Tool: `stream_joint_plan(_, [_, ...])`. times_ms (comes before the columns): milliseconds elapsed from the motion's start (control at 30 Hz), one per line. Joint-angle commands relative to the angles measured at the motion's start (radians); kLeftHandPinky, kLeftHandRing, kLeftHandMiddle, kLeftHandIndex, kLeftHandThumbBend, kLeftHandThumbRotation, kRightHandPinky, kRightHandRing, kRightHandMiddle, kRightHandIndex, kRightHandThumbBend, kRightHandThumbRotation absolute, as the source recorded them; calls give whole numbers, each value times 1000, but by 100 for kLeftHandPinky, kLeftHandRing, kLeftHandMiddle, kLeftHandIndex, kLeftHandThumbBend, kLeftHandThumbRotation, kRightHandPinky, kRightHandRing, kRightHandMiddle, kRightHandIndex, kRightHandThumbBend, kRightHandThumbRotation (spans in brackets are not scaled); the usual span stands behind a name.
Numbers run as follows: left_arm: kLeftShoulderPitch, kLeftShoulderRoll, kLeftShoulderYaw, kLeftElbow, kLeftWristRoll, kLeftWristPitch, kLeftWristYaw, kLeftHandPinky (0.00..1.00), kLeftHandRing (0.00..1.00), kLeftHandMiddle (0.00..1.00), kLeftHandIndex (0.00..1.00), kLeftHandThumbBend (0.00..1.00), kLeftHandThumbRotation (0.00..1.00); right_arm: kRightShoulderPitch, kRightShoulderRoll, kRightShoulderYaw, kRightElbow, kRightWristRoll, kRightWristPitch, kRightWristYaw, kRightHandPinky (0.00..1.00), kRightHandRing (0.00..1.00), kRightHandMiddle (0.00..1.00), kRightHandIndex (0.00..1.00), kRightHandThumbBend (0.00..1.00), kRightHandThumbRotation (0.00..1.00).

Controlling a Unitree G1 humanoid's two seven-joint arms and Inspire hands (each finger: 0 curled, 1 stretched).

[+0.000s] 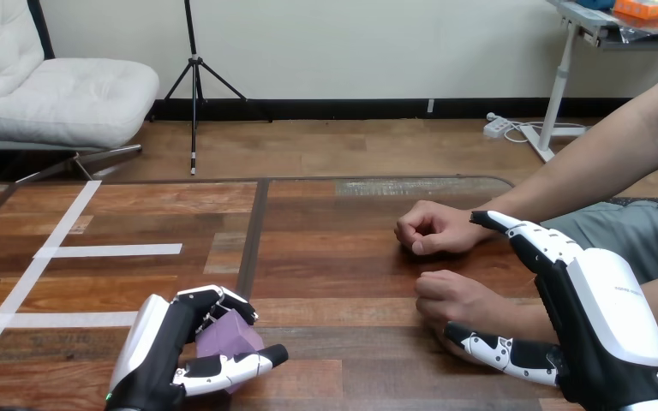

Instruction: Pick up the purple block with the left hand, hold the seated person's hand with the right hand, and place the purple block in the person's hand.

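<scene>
Print: a small grey mark on the back shell of the right hand (pixel 604 321), too small to read. No other writing legible.

Purple block (pixel 225 337): pale lilac, matte, with flat faces and soft edges. It sits in the left hand (pixel 158 355) at the near left of the wooden table (pixel 334 257), just right of the white tape lines (pixel 111 251).

Left hand: clenched round the block, fingers curled over its top, thumb across its lower front.

Right hand: released, fingers straight and pointing away across the table, thumb spread out to the left. The wrist of the person's near hand (pixel 458 300) lies between thumb and fingers; contact cannot be told. That hand rests on the table, loosely closed. The person's far hand (pixel 433 229), a fist on the table, lies just beside the right hand's fingertips.
</scene>
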Motion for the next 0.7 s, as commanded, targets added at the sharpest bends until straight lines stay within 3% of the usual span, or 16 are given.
stream_joint_plan(0, [-82,-14,30,17,-28,-46,-4,31,38,46,48,81,23,-58,-7,1,-37,4,0,0,89,86,84,84,70,18])
stream_joint_plan(433, [-88,-47,55,36,-146,-67,-114,32,39,46,47,84,20,-55,-5,-2,-45,3,8,3,89,86,84,84,71,15])
stream_joint_plan(667, [-90,-59,68,44,-176,-87,-137,32,38,45,47,86,19,-55,-9,-4,-43,5,5,0,89,86,84,84,71,14])
